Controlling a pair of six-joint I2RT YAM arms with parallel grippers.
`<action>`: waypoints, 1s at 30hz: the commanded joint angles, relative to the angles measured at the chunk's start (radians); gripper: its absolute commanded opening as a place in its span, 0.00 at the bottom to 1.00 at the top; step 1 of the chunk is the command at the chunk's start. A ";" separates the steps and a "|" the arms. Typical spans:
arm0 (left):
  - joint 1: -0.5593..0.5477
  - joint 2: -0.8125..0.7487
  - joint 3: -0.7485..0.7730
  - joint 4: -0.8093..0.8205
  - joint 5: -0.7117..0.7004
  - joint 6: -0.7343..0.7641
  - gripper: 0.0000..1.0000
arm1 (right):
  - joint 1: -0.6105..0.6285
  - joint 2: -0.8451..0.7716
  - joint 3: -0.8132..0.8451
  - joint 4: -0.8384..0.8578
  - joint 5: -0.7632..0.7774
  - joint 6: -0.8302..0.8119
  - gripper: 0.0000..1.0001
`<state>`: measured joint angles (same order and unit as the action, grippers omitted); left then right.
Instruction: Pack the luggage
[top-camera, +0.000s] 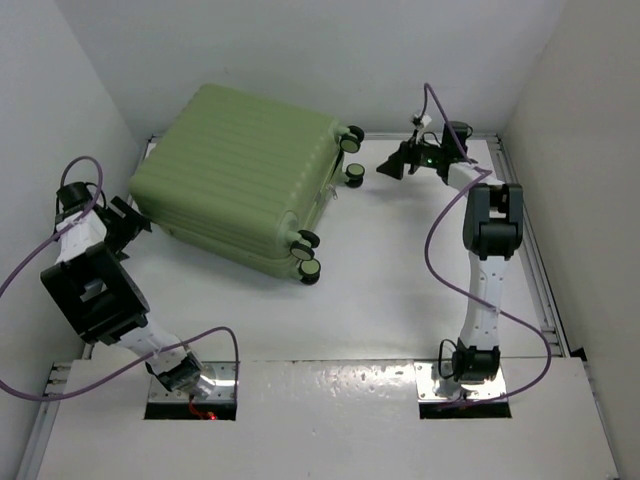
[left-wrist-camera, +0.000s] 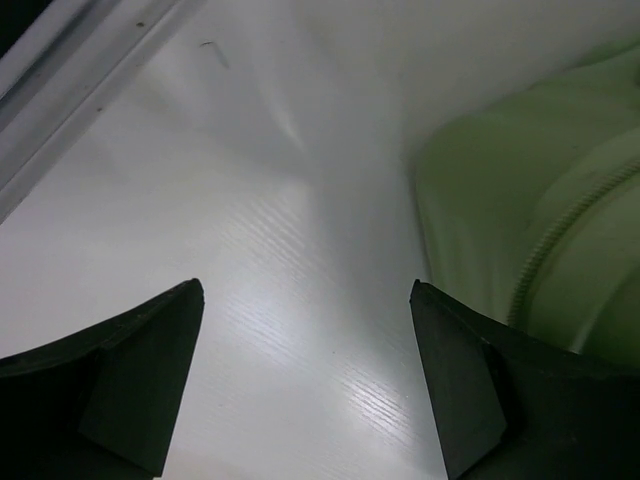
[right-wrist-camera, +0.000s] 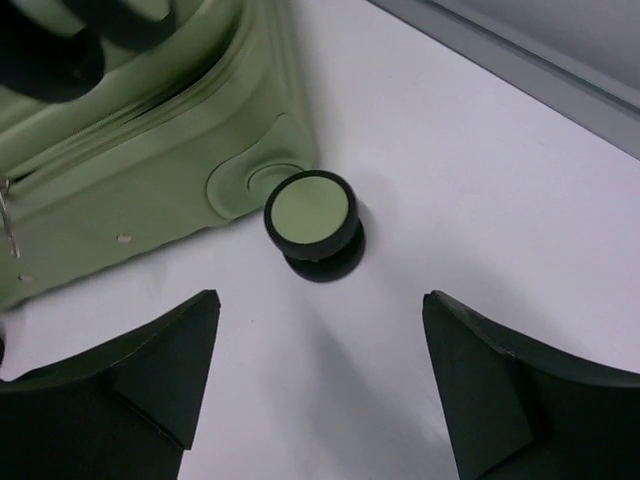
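- The luggage (top-camera: 240, 175) lay flat and closed on the far left part of the white surface (top-camera: 400, 300). Its far corner sat close to the back wall (top-camera: 300, 50).
- Its light green hard shell was ribbed lengthwise, with rounded corners.
- Four wheels pointed toward the right half of the surface. One pair (top-camera: 352, 142) sat at the far end and the other pair (top-camera: 309, 256) at the near end.
- A broad band of bare surface stretched from those wheels to the metal rail (top-camera: 545, 290) at the right edge.
- The left jaws stood wide apart with nothing between them, low over the surface just beside the luggage's left corner. A raised edge strip (left-wrist-camera: 70, 90) ran close on their other side.
- In the left wrist view, a fine ridged line (left-wrist-camera: 560, 240) curved along the shell. It was probably the zipper track, though the blur left that unsure.
- The right jaws also stood wide apart and held nothing, near the far wheels but not touching them.
- One black wheel with a round, pale green, matte hub (right-wrist-camera: 310, 212) stood just ahead of the right jaws, under a moulded socket in the shell.
- The surface had a faint wood-grain texture and a soft sheen.
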<state>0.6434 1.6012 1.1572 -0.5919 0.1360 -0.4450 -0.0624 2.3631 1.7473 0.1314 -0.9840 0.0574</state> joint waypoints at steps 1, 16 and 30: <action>-0.053 0.014 0.050 0.047 0.074 0.042 0.90 | 0.016 0.012 -0.006 0.194 -0.200 -0.129 0.82; -0.200 0.046 0.059 0.047 -0.001 0.080 0.92 | 0.121 -0.088 0.319 -0.640 -0.007 -0.696 0.93; -0.261 0.057 0.068 0.047 -0.019 0.080 0.93 | 0.190 -0.070 0.449 -0.698 0.120 -0.671 1.00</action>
<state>0.4408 1.6569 1.1828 -0.5789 0.0380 -0.3996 0.1097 2.2597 2.1426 -0.5747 -0.9234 -0.6056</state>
